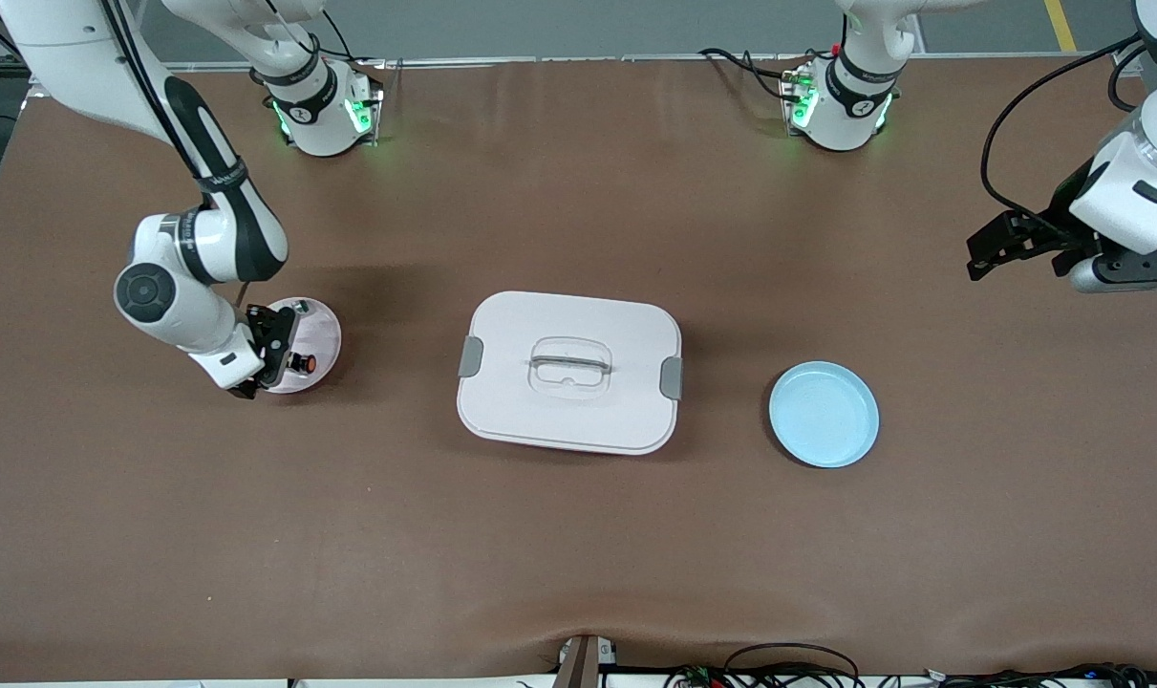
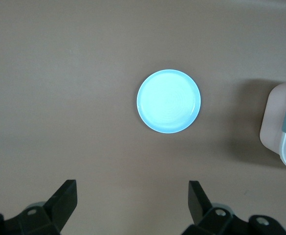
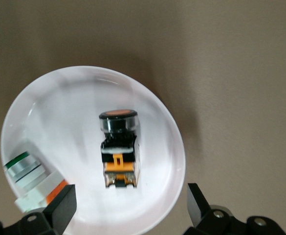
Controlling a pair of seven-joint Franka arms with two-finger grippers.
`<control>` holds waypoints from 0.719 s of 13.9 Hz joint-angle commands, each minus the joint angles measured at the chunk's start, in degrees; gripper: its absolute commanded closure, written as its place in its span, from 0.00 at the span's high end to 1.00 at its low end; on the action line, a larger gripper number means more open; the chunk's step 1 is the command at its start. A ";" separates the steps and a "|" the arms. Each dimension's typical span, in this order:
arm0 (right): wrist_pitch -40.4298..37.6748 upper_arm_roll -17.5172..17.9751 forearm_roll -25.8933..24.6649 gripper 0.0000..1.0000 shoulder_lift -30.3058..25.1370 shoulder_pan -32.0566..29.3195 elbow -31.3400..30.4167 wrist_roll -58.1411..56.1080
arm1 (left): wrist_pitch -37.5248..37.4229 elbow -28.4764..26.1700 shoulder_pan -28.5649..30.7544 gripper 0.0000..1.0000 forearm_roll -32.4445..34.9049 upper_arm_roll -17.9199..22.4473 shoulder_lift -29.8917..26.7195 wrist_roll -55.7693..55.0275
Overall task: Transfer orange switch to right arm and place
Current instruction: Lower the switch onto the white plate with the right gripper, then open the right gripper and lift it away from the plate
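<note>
While the right gripper [image 3: 128, 210] hovered just over the white plate [image 1: 322, 330], its fingers [image 3: 59, 208] stood apart and clear of the orange switch [image 3: 118, 149], which lay on that plate beside a green-capped switch [image 3: 28, 178]. Well toward the left arm's end from the plate, the left gripper [image 2: 133, 205] waited with fingers apart over bare table.

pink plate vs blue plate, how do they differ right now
The pink plate lies toward the right arm's end of the table; the blue plate lies toward the left arm's end. The pink plate holds the orange switch and a green-capped switch; the blue plate holds nothing. The right hand hovers open over the pink plate; the left hand, open, is off to the side. Both are round and shallow.
</note>
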 commanded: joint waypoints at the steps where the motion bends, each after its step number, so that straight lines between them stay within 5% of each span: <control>1: -11.90 0.71 -0.69 1.00 -0.57 -0.44 7.62 -0.16 | -0.97 0.31 -2.94 1.00 0.06 2.67 -0.71 0.85; 10: -42.34 0.27 1.32 1.00 0.05 -2.11 31.37 7.84 | -0.97 2.68 -2.60 1.00 -0.12 3.38 0.17 1.03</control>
